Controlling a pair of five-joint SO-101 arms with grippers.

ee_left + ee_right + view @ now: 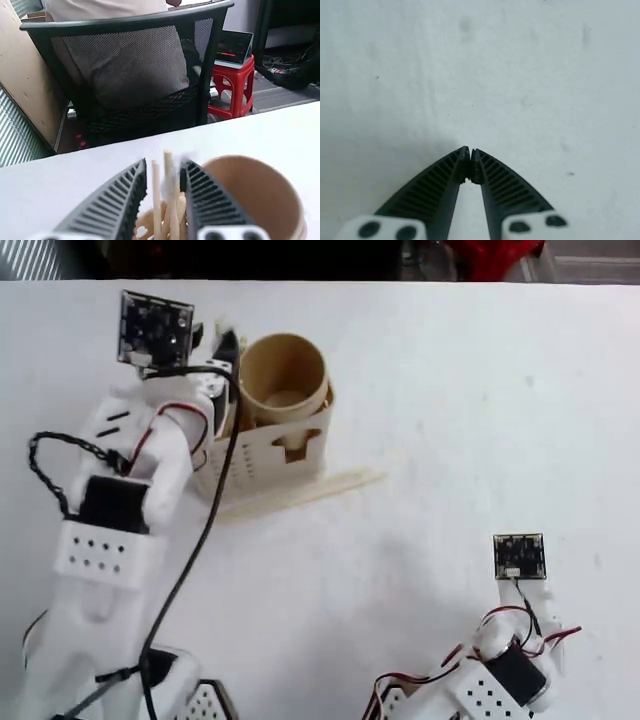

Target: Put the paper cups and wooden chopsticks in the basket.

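White worktop (pixel 480 390), high view: the basket (pixel 262 458) sits toward the far-left corner, w/ a paper cup (pixel 283 390) upright inside it. One pair of loose chopsticks (pixel 300 493) lies flat on the worktop just beside the basket's near wall, not in it. Its long axis runs approx left–right, w/ the right end angled a bit toward the far edge. L arm (pixel 130 490) stretches from the near-left corner to the basket, wrist over the basket's left end, so it's by far the nearer arm to the loose pair. R arm (pixel 505 675) is folded low at the near edge, right of centre, well apart from everything.

L wrist view: L claw (pixel 164 163) points level across the worktop toward the far edge. It's narrow, w/ held chopsticks (pixel 170 195) standing upright btw the jaws. That reads as a grip, tho a sliver of gap shows on one side. The cup rim is just beside the claw. Can't tell if the stick ends are already inside the basket.

R wrist view: R claw (pixel 470 152) is closed tight, tips touching, nothing in it, bare worktop below.

Judgement: step in hand = let the held sticks go into the basket next to the cup. The loose pair is then what's left. It lies toward the near edge from the L claw, so the claw would prob need to tip down and straddle it across the long axis.
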